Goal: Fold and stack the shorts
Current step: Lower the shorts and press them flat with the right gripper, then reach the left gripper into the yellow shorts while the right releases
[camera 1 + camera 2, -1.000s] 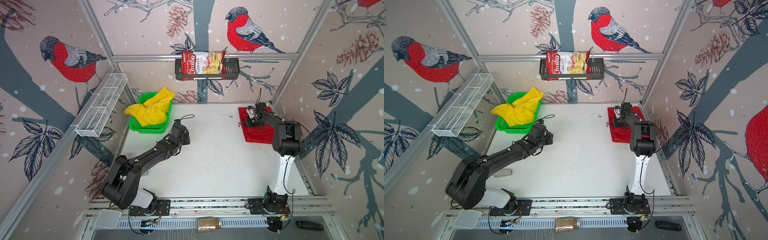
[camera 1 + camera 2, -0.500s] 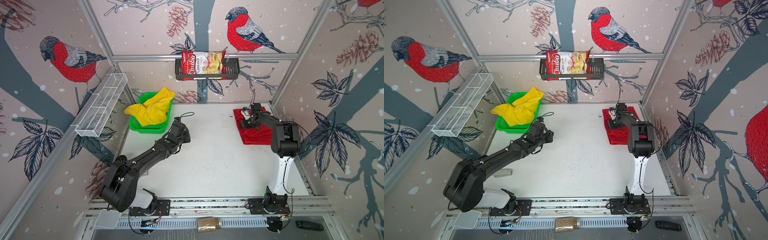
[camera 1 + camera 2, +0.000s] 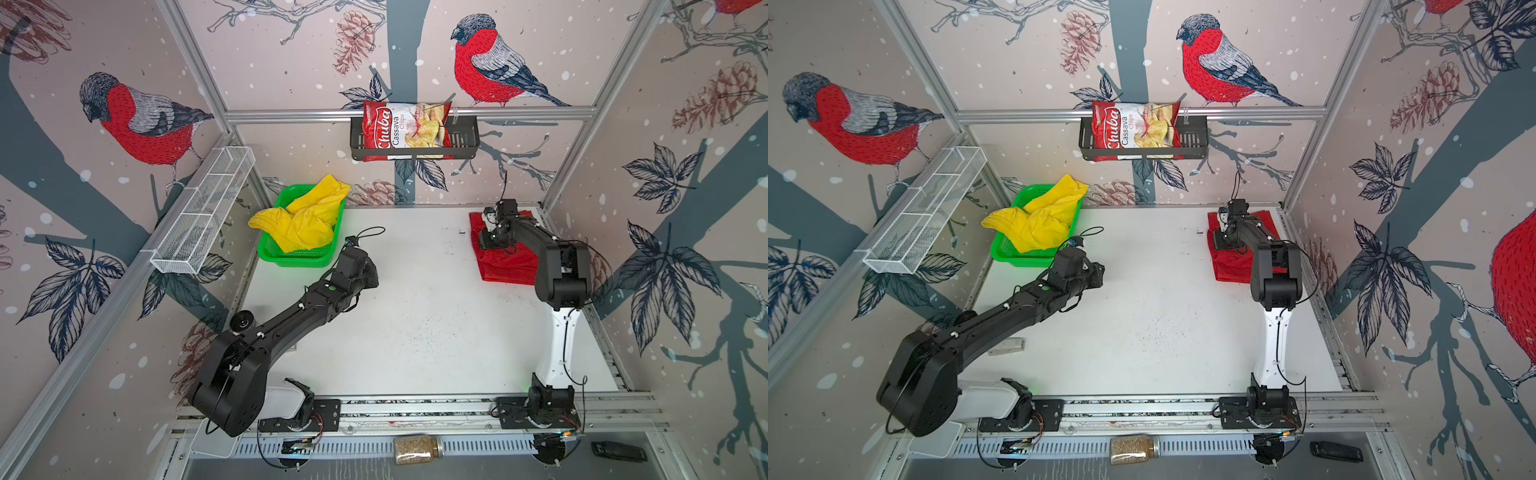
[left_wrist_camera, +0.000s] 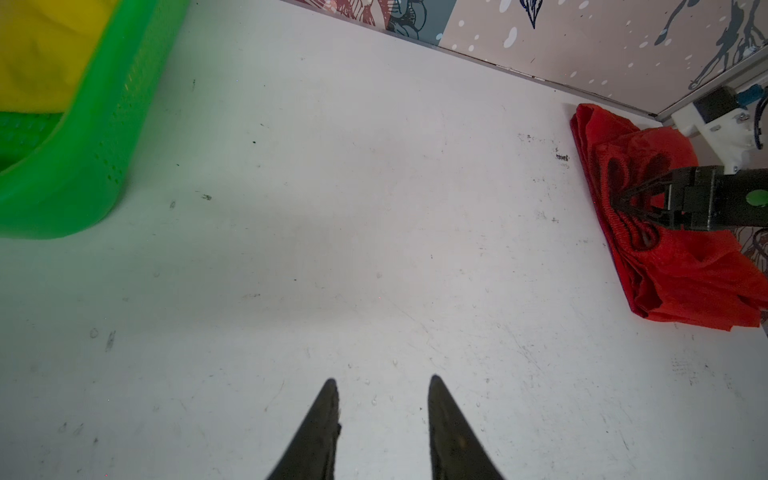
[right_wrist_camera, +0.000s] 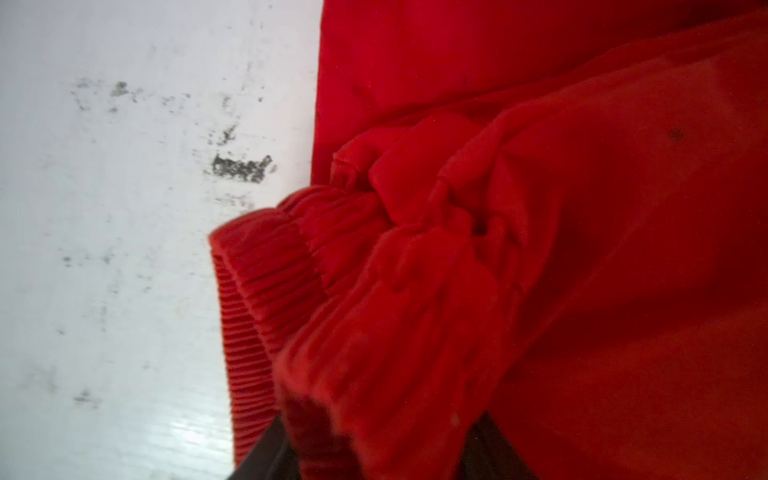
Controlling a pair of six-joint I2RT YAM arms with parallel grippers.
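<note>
The red shorts (image 3: 505, 262) (image 3: 1231, 266) lie bunched in the far right corner of the white table. My right gripper (image 3: 484, 243) (image 4: 617, 203) is shut on their ribbed waistband. In the right wrist view red cloth (image 5: 582, 208) covers the fingertips of that gripper (image 5: 382, 415). The yellow shorts (image 3: 305, 218) (image 3: 1038, 220) (image 4: 37, 50) sit crumpled in the green basket (image 3: 299, 259) (image 4: 83, 166) at the far left. My left gripper (image 4: 382, 379) (image 3: 372, 274) hovers open and empty over bare table just right of the basket.
A chips bag (image 3: 405, 126) sits in a black wall basket at the back. A white wire shelf (image 3: 203, 216) hangs on the left wall. A small white piece (image 3: 1007, 347) lies beside the left arm. A jar (image 3: 417, 449) lies past the front rail.
My right gripper has pulled the red waistband a little to the left, and the red pile shifted with it. The left arm has barely moved.
</note>
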